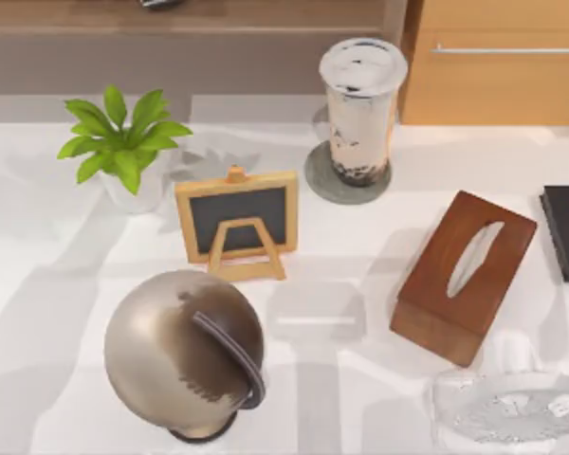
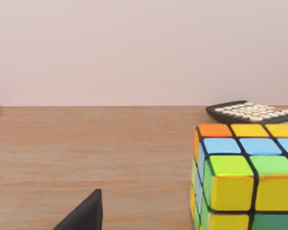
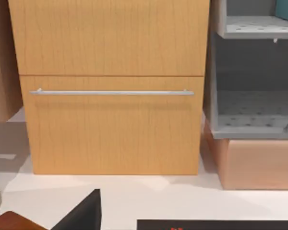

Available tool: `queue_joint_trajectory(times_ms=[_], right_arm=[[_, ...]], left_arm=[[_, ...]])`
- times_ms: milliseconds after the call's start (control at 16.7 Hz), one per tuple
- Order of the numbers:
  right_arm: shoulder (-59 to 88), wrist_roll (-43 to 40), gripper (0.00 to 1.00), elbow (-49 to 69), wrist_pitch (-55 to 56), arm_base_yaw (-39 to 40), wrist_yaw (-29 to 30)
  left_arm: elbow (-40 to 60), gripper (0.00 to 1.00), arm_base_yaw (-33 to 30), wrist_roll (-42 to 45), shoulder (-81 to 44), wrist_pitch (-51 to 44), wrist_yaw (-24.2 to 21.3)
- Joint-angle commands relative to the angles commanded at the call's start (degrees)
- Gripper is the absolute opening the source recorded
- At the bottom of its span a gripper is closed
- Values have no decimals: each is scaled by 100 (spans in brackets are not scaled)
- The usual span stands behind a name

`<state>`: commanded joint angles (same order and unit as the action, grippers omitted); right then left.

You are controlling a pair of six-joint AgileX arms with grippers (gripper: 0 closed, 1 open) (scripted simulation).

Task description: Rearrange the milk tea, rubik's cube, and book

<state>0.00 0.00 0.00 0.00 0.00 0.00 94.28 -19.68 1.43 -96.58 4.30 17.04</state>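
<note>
While I watch from above, milk tea [image 1: 361,109] upright on grey coaster [image 1: 347,177] at table's rear, rubik's cube [image 2: 245,177] on wooden surface near calculator [image 2: 252,111] at my left wrist, each pincer's state: cannot tell.

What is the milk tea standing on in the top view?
The milk tea stands on a flat grey round coaster on the white table. The coaster's middle is covered by the cup, so nothing there can be seen.
</note>
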Motion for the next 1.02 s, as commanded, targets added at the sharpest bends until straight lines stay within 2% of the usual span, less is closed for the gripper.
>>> queue_joint_trajectory(times_ms=[300,720,1020], right_arm=[[0,0,100,0,0,0,0],[0,0,100,0,0,0,0],[0,0,100,0,0,0,0]], left_arm=[[-2294,100,360,-41,2548,19,-521],[-6564,100,1138,-229,6993,21,-1269],[-8741,100,1713,-214,9048,-210,-1606]])
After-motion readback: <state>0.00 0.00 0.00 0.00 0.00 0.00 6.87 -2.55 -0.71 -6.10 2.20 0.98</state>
